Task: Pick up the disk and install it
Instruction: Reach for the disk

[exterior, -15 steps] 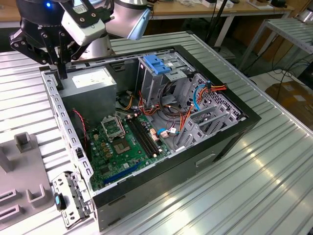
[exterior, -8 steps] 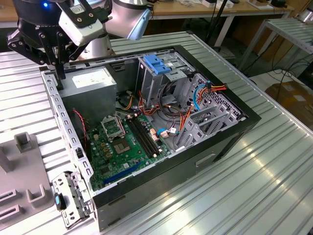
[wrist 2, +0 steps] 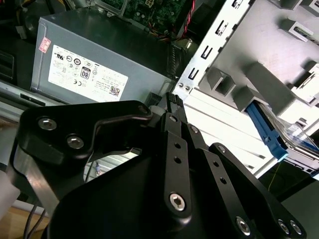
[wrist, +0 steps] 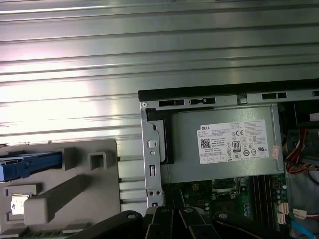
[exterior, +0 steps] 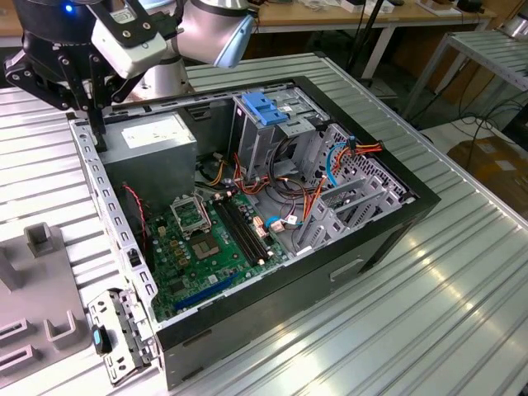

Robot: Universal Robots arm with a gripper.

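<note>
Upper left of the exterior view, gripper (exterior: pixel 98 132) hung over the PC case (exterior: pixel 272 293) corner by the power supply (exterior: pixel 153 140), fingers closed on nothing. Disk (wrist: pixel 30 166) sat in the grey holder (wrist: pixel 75 199) outside the case, lower left of the first wrist view. I judged pick and install both outstanding.

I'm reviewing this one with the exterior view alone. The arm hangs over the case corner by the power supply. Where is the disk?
Observer: In the first wrist view the disk sits in the grey holder on the table, outside the case.
Operator: Is the tool on it?
Observer: No. In the second wrist view the tool is apart from it, with table slats showing between them.
</note>
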